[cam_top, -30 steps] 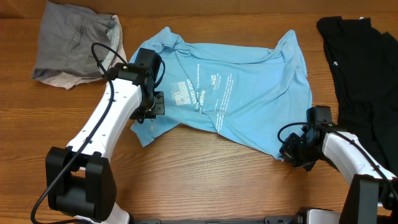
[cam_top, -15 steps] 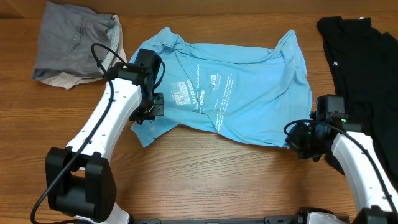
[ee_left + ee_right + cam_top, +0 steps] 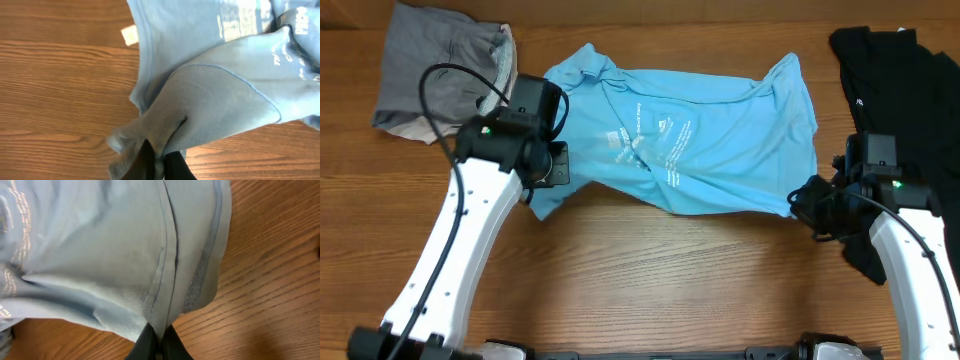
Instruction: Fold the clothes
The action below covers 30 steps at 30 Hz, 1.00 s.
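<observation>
Left gripper point(image 3: 159, 161): its two dark fingers are pressed together on a bunched fold of the light blue T-shirt point(image 3: 225, 80), and the cloth spreads out from the tips in a fan.
Left gripper, from above point(image 3: 552, 166): it sits at the shirt's near-left corner, just beside the sleeve edge.
Right gripper point(image 3: 159, 339): it is clamped on the T-shirt point(image 3: 100, 240) where a stitched seam runs down into the tips, with a hemmed edge folded over just to the right.
Right gripper, from above point(image 3: 804, 203): it is at the shirt's near-right corner.
T-shirt point(image 3: 700, 140): it lies across the middle of the table point(image 3: 650, 290) with the lettering up and the collar at the far left. The near edge runs in a wrinkled line from one gripper to the other.
Small pale tag point(image 3: 129, 35): it lies on the wood, touching the shirt's left edge.
Grey piece point(image 3: 435, 65): crumpled at the far-left corner, close to the left arm's wrist but apart from the shirt.
Beige piece point(image 3: 412, 127): only a rim shows from under the grey one.
Black garment point(image 3: 905, 95): it lies along the right side, and the right arm reaches over its near end.
Open room: bare wood shows along the whole near side between the two arms. A narrower strip shows between the shirt's right edge and the black garment.
</observation>
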Available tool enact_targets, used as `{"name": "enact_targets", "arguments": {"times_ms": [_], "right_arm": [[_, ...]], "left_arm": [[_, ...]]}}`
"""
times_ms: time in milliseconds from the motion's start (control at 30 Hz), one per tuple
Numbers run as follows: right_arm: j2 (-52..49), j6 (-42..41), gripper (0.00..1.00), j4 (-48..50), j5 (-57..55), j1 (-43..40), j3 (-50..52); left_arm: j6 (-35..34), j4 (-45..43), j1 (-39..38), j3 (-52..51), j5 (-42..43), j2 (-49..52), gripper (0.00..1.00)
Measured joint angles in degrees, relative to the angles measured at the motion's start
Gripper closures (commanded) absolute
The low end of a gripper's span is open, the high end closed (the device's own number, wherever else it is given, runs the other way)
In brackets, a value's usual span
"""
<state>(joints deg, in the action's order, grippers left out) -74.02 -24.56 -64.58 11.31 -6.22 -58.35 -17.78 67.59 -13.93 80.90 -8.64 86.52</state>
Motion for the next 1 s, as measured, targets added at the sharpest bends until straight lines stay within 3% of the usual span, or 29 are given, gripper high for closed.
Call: {"name": "enact_targets", "arguments": {"times_ms": [200, 433, 733, 1000], "right_arm": [[1.75, 1.09, 0.96, -2.99, -0.96, 0.00, -3.69], [10.64, 2.16, 0.96, -6.91, -3.85, -0.98, -7.45], [15.96, 7.17, 0.96, -13.81, -4.09, -12.74, -8.09], [17.90, 13.86, 0.96, -19.87, -1.11, -21.66, -14.49]], "left_arm": [[-0.02, 0.17, 0.00, 0.04, -1.57, -3.85, 0.96], [-0.46, 2.86, 0.11, 0.04, -3.06, -7.72, 0.96], [-1.14, 7.96, 1.33, 0.09, -4.07, -16.65, 0.96], [-1.33, 13.68, 1.33, 0.15, -4.04, -17.97, 0.96]]}}
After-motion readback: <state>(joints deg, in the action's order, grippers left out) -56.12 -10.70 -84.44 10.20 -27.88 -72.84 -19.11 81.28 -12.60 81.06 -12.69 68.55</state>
